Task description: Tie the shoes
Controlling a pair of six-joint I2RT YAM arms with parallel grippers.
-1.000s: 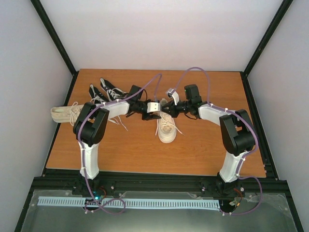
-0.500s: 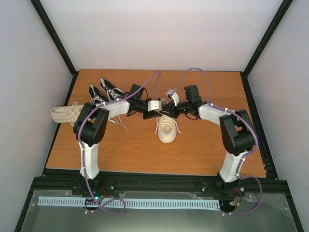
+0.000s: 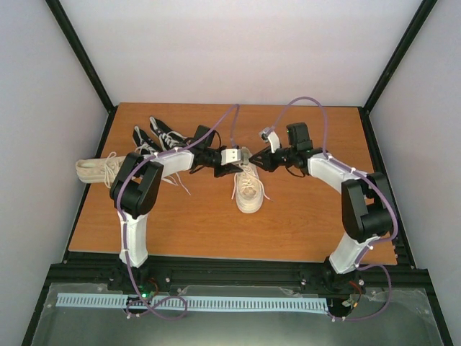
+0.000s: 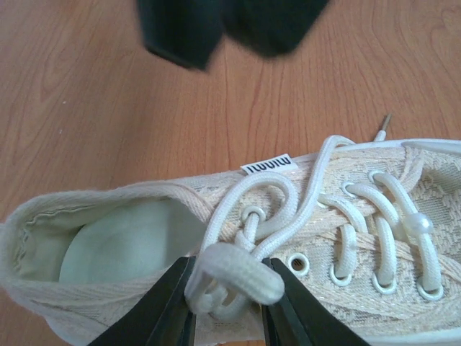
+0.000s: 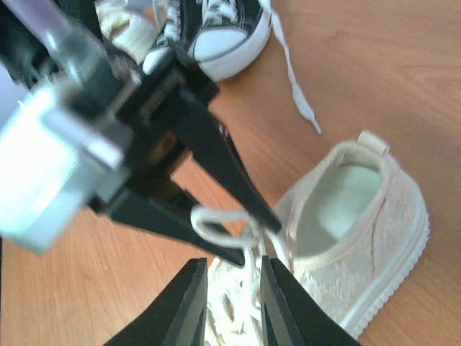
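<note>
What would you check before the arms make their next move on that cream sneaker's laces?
1. Left gripper pinching the lace loop: ok.
2. Right gripper open, ready to take a lace: ok.
3. Cream sneaker sole down on the table: ok.
4. Knot pulled tight: not ok; the laces sit loose over the eyelets.
5. Free lace tip within the right gripper's reach: cannot tell.
6. Black sneaker apart from both grippers: ok.
</note>
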